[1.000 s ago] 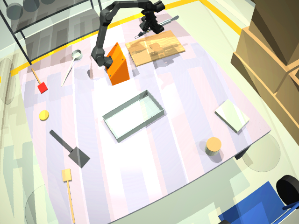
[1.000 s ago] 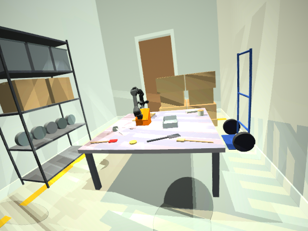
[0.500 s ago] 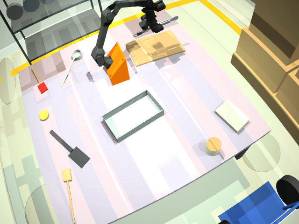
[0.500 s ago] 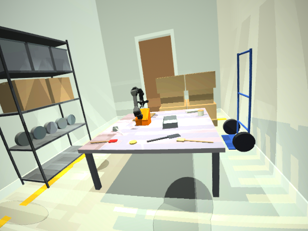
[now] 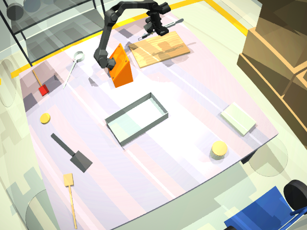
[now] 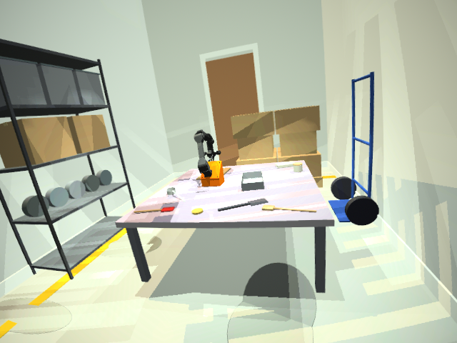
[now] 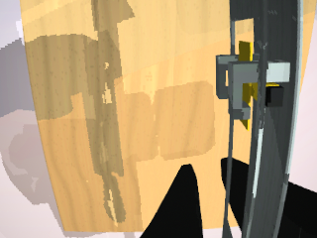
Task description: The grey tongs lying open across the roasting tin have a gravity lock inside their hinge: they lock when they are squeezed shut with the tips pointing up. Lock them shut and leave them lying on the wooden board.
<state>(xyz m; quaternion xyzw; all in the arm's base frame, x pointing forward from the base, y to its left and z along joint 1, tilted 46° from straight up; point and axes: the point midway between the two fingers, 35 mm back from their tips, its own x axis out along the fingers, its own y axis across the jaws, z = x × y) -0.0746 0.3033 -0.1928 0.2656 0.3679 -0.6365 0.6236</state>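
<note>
My gripper (image 5: 159, 30) (image 7: 206, 171) is shut on the grey tongs (image 5: 179, 21) (image 7: 274, 134), high above the table's far edge beside the board. The tongs look roughly level in the top view, with their two arms close together; whether they are locked I cannot tell. A yellow piece and a grey bracket show on them in the wrist view. The wooden board (image 5: 145, 60) (image 6: 227, 170) (image 7: 69, 164) lies below, with the shadow of the arm and tongs on it. The grey roasting tin (image 5: 138, 133) (image 6: 252, 186) stands empty mid-table.
An orange wedge (image 5: 121, 64) (image 6: 213, 180) stands beside the arm's base and the board. A strainer (image 5: 78, 56), red-headed tool (image 5: 43, 90), yellow disc (image 5: 45, 118), dark spatula (image 5: 81, 161) and wooden spatula (image 5: 68, 179) lie around. A yellow-lidded jar (image 5: 219, 148) and pale block (image 5: 238, 119) are opposite.
</note>
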